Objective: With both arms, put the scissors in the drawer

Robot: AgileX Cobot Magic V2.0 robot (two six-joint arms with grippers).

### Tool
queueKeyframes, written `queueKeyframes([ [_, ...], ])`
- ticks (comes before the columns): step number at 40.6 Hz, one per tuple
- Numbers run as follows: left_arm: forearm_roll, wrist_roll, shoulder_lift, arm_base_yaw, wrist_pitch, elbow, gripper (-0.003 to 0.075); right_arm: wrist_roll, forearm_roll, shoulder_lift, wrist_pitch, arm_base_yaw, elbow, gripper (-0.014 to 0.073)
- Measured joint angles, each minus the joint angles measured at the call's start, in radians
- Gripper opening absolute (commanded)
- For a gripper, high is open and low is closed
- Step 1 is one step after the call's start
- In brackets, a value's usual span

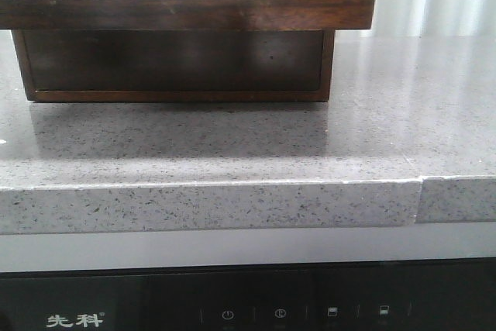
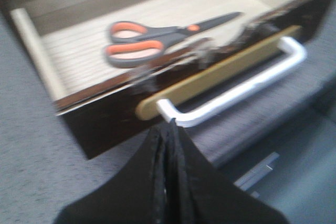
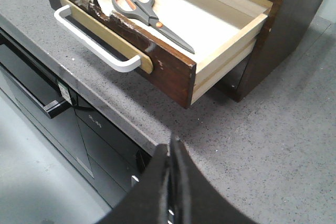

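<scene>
Grey speckled counter [image 3: 273, 145], open drawer [image 3: 173, 66] holding grey-and-orange scissors [image 3: 149, 15], left pincer [image 2: 169, 129] and right pincer [image 3: 172, 145] pressed together, empty.

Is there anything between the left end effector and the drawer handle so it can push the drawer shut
Nothing visible. The left end effector, shut, sits right at the white handle of the open drawer. The scissors already lie inside, below the rim.
</scene>
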Motion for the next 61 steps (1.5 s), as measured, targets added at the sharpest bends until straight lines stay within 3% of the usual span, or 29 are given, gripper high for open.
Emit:
queueKeyframes([
  [16,0.004,0.0,-0.327,0.369,-0.488,0.485,-0.002,0.0,0.0,0.0,0.0,0.0,0.0,-0.0066],
  [26,-0.012,0.0,-0.488,0.495,-0.686,0.723,-0.002,0.0,0.0,0.0,0.0,0.0,0.0,-0.0066],
  [34,-0.057,0.0,-0.541,0.525,-0.755,0.829,-0.002,0.0,0.0,0.0,0.0,0.0,0.0,-0.0066],
  [61,-0.071,0.0,-0.548,0.52,-0.787,0.829,-0.002,0.0,0.0,0.0,0.0,0.0,0.001,-0.0066],
])
